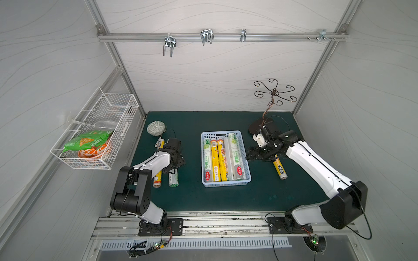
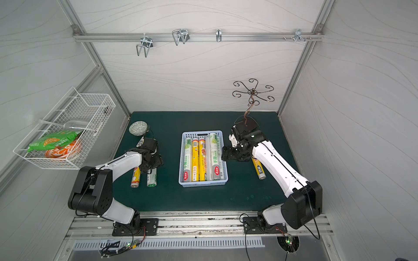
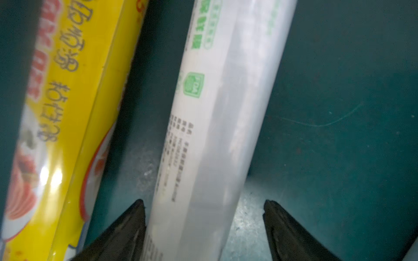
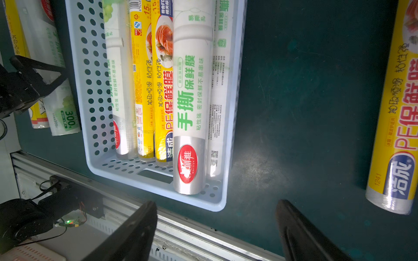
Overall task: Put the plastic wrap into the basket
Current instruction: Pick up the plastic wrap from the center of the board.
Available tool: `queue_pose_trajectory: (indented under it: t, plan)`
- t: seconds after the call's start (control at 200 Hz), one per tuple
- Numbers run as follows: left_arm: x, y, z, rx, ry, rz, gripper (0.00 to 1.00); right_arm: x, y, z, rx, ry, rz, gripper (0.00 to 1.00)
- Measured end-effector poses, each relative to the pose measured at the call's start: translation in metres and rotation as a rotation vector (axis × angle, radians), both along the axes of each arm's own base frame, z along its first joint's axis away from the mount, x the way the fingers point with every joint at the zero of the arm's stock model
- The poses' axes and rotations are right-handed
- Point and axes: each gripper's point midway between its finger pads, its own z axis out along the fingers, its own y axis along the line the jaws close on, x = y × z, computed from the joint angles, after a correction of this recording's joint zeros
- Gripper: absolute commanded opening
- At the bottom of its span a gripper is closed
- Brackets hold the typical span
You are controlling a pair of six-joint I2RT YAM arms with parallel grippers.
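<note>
The light blue basket (image 1: 226,184) (image 2: 202,183) (image 4: 90,67) sits mid-mat and holds several plastic wrap rolls, yellow and white, side by side. Left of it lie a white roll (image 1: 173,179) (image 2: 151,179) (image 3: 214,113) and a yellow roll (image 1: 157,180) (image 3: 67,113). My left gripper (image 1: 175,161) (image 3: 204,202) is low over the white roll and straddles it. One finger touches the roll and a gap shows at the other. My right gripper (image 1: 251,156) (image 4: 216,203) is open and empty beside the basket's right wall. Another yellow roll (image 1: 280,169) (image 2: 259,169) (image 4: 398,124) lies under the right arm.
A patterned bowl (image 1: 155,128) sits at the back left of the mat. The brown wire hook stand (image 1: 274,92) rises at the back right, behind the right arm. On the left wall, a white wire basket (image 1: 67,158) holds a green bag and an orange dish.
</note>
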Motion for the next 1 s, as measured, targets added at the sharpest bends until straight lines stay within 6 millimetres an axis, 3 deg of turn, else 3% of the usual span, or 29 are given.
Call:
queue_pose_trajectory:
  t: [0.3,0.525,0.775,1.0]
  plan:
    - [0.005,-0.012,-0.004,-0.04,0.012,-0.025,0.75,0.0,0.0,0.0,0.0,0.001,0.001,0.87]
    - [0.011,-0.025,-0.004,-0.027,0.02,-0.069,0.6,0.0,0.0,0.0,0.002,0.001,0.001,0.86]
    - [0.015,-0.052,-0.002,-0.017,0.017,-0.145,0.48,0.0,0.0,0.0,0.002,0.001,0.001,0.86]
    - [0.016,-0.06,-0.002,-0.027,0.013,-0.164,0.38,0.0,0.0,0.0,0.002,0.001,-0.001,0.86]
